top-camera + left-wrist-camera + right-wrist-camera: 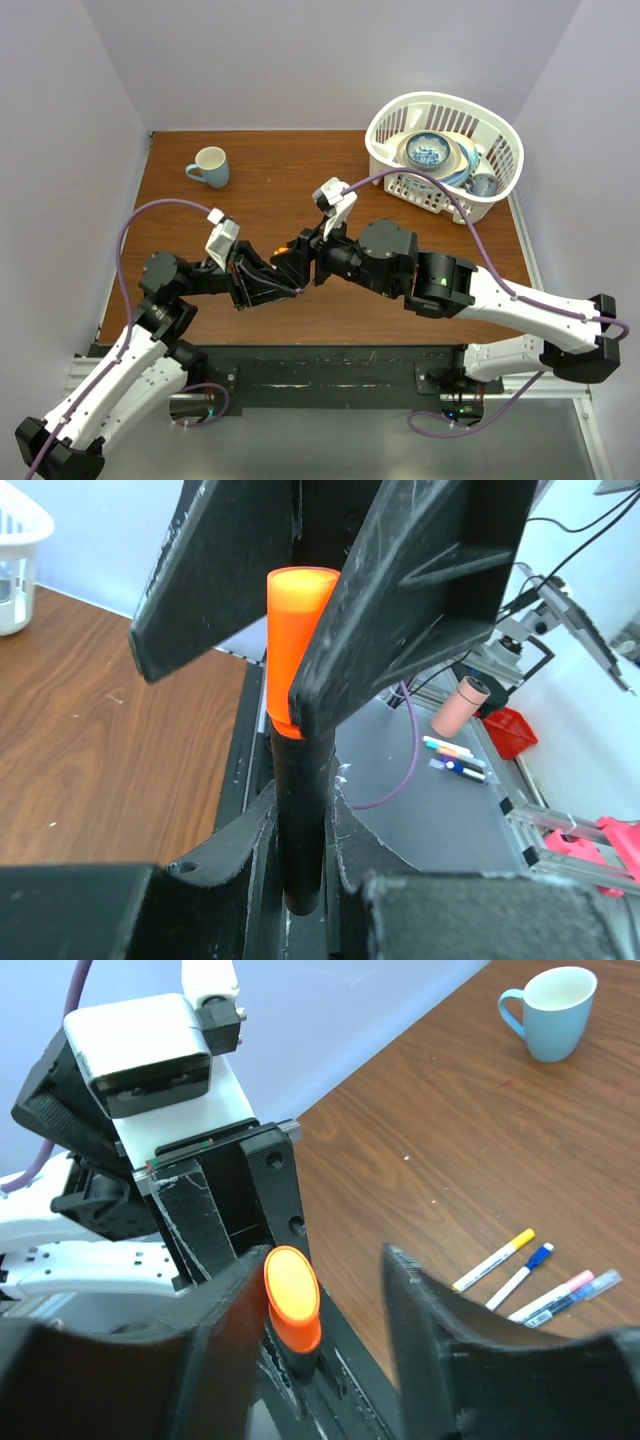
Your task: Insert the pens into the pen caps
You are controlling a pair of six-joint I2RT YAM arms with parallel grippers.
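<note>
My left gripper (300, 855) is shut on a black pen (303, 810) that stands upright between its fingers, and an orange cap (292, 640) sits on the pen's top end. My right gripper (325, 1330) is open around that orange cap (292, 1295). Its left finger (205, 1350) lies against the cap and its right finger (440, 1340) stands apart from it. In the top view the two grippers meet over the table's middle, left (290, 268) and right (300, 250). Several capped pens (520, 1273) lie on the table beneath the grippers.
A light blue mug (210, 166) stands at the back left. A white basket (500, 130) holding dishes sits at the back right corner. Beyond the table's near edge, more pens (455, 758) lie on a grey surface.
</note>
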